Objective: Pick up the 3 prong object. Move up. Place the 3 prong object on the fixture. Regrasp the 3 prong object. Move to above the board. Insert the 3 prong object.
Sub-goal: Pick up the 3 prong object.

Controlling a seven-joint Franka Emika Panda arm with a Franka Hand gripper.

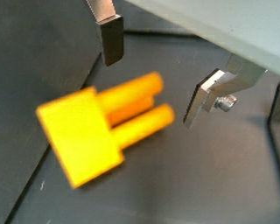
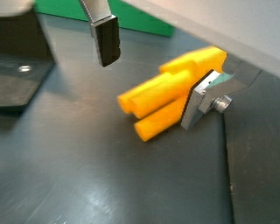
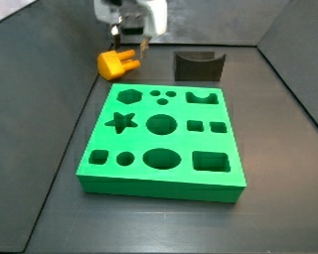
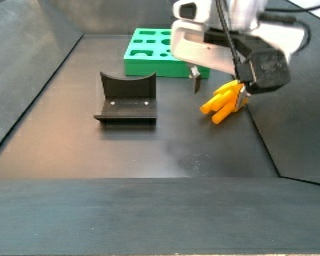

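Spread wide and empty, the two-finger gripper (image 2: 149, 74) just over the small yellow-orange plastic 3 prong object (image 2: 171, 92), lying flat near the dark floor's side wall. Likely light, rigid, slick; best pinched across the block's flat faces. Beyond, bright green holed board (image 3: 162, 139) and dark notched fixture (image 3: 198, 66).

tool (image 2: 154, 77): silver plate fingers | dark pads | screw | white-grey housing

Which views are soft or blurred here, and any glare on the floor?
In a wrist view the 3 prong object is soft-edged, and the gripper, open above it, is sharper. In a side view the board is crisp, evenly lit. In a side view a pale sheen lies on the floor before the fixture.
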